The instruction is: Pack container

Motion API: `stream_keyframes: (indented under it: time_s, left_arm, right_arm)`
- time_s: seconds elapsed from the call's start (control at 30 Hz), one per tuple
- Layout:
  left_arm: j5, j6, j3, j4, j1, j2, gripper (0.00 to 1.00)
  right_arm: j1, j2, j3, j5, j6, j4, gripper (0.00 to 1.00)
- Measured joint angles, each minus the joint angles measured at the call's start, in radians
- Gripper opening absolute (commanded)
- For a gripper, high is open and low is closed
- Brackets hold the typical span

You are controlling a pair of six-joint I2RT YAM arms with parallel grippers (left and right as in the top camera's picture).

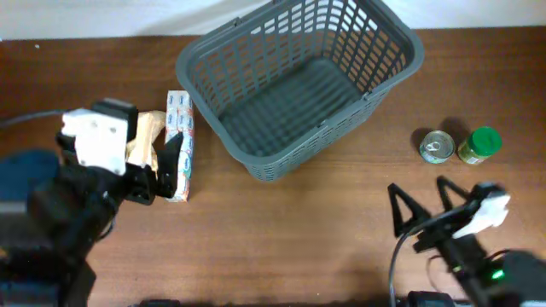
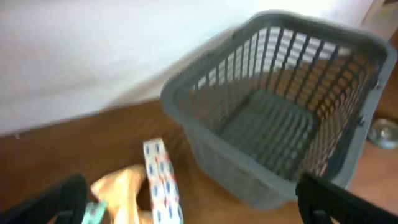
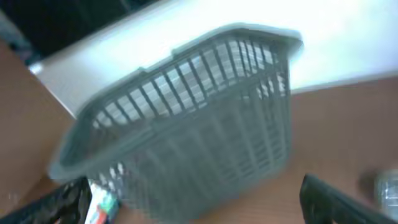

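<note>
The container, a large dark grey slotted basket (image 1: 299, 81), stands empty at the back middle of the table. It also shows in the left wrist view (image 2: 280, 124) and, blurred, in the right wrist view (image 3: 186, 130). A long white box with blue and red print (image 1: 180, 145) lies left of the basket, next to a tan bag (image 1: 149, 136); both show in the left wrist view, box (image 2: 160, 183) and bag (image 2: 121, 190). My left gripper (image 1: 158, 175) is open, right over the box and bag. My right gripper (image 1: 422, 209) is open and empty at the front right.
A small metal tin can (image 1: 438, 146) and a green-lidded jar (image 1: 480, 144) stand side by side right of the basket, just behind my right gripper. The table is brown wood, with a white wall along its far edge.
</note>
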Motion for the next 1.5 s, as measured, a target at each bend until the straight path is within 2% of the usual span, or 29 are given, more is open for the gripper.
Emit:
stream_keyframes:
  time_s: [0.03, 0.1, 0.2, 0.33, 0.4, 0.53, 0.6, 0.67, 0.73, 0.77, 0.8, 0.83, 0.97, 1.07, 1.2, 1.5]
  left_arm:
    - [0.0, 0.003, 0.069, -0.06, 0.0, 0.074, 0.99]
    - [0.008, 0.003, 0.151, -0.207, 0.0, 0.165, 0.99]
    - [0.039, 0.01, 0.266, -0.32, 0.0, 0.294, 0.99]
    - [0.105, 0.021, 0.341, -0.411, 0.0, 0.428, 0.99]
    - [0.129, 0.025, 0.343, -0.416, 0.0, 0.445, 0.98]
    - [0.169, 0.031, 0.352, -0.423, 0.0, 0.443, 0.91]
    - [0.182, 0.033, 0.357, -0.435, 0.0, 0.439, 0.8]
    - [0.187, 0.037, 0.358, -0.456, 0.0, 0.434, 0.69]
    - [0.187, 0.04, 0.358, -0.475, 0.0, 0.427, 0.35]
    - [0.187, 0.037, 0.359, -0.484, 0.0, 0.425, 0.1]
    - [0.187, 0.037, 0.359, -0.494, 0.0, 0.422, 0.02]
    - [0.187, 0.037, 0.359, -0.504, -0.002, 0.419, 0.02]
    - [0.187, 0.025, 0.359, -0.516, -0.027, 0.415, 0.02]
    - [0.187, -0.007, 0.359, -0.516, -0.064, 0.415, 0.02]
    - [0.186, -0.061, 0.359, -0.515, -0.162, 0.415, 0.02]
    - [0.138, -0.149, 0.333, -0.463, -0.437, 0.411, 0.02]
  right_arm:
    - [0.0, 0.156, 0.203, -0.015, -0.07, -0.069, 0.99]
    - [0.0, 0.306, 0.411, -0.02, -0.143, -0.278, 0.99]
    - [0.0, 0.583, 0.776, -0.03, -0.223, -0.374, 0.99]
    - [0.0, 0.796, 1.041, -0.073, -0.267, -0.542, 0.97]
    - [0.0, 0.863, 1.091, -0.091, -0.279, -0.558, 0.82]
    - [0.0, 0.981, 1.167, -0.115, -0.253, -0.563, 0.67]
    - [0.0, 1.042, 1.217, -0.115, -0.22, -0.582, 0.5]
    - [0.0, 1.097, 1.3, -0.087, -0.188, -0.643, 0.39]
    - [0.0, 1.145, 1.39, -0.054, -0.174, -0.693, 0.28]
    - [0.0, 1.171, 1.44, -0.037, -0.176, -0.726, 0.18]
    - [0.0, 1.192, 1.484, -0.025, -0.174, -0.751, 0.11]
    - [0.0, 1.222, 1.544, -0.008, -0.182, -0.783, 0.04]
    - [0.0, 1.291, 1.66, 0.013, -0.181, -0.831, 0.04]
    - [0.0, 1.323, 1.675, 0.017, -0.186, -0.835, 0.04]
    - [0.023, 1.378, 1.677, 0.024, -0.211, -0.838, 0.04]
    - [0.179, 1.473, 1.677, 0.092, -0.275, -0.838, 0.04]
